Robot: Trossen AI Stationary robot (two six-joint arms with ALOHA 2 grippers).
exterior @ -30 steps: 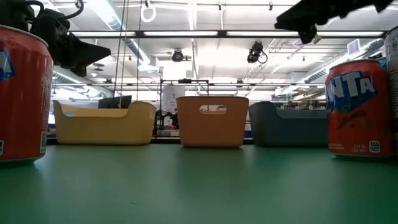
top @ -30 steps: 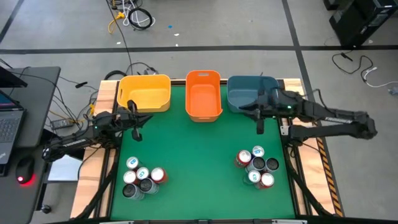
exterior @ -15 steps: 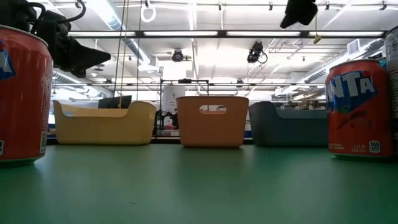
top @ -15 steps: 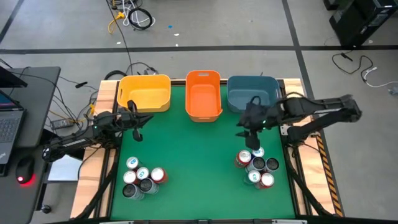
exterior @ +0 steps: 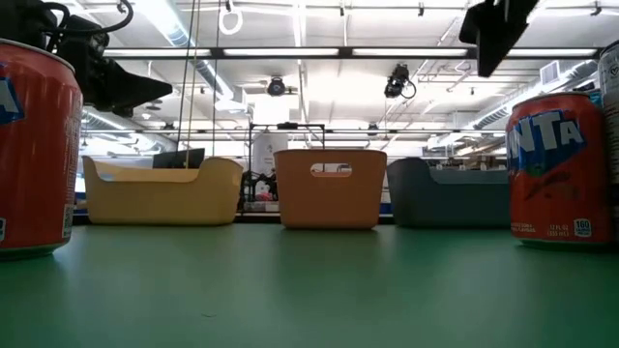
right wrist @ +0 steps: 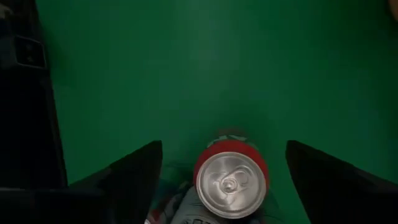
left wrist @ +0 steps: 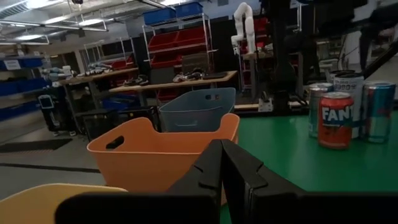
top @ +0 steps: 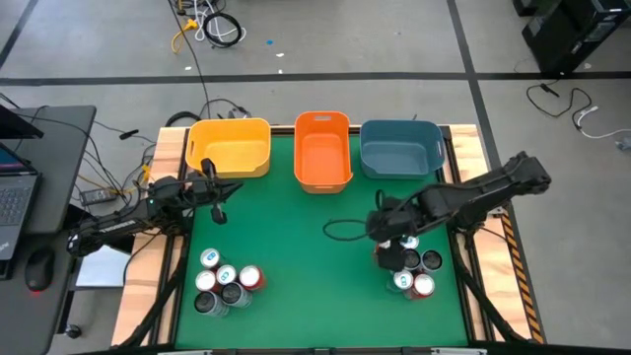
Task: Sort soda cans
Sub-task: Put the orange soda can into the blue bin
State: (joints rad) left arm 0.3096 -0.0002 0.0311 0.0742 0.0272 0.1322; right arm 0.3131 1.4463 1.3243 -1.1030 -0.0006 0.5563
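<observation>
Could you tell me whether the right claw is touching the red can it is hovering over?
Apart. The right wrist view shows the right claw open, its fingers spread wide to either side of the red can, with green mat showing between each finger and the can.

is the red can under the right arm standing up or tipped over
Upright: the right wrist view looks straight down on the red can's round silver top, between the open right end effector's fingers.

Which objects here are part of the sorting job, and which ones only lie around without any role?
For the job: soda cans, left cluster and right cluster; yellow bin, orange bin, blue bin; right gripper over a red can.

Just around: laptop, mouse, floor cables.
</observation>
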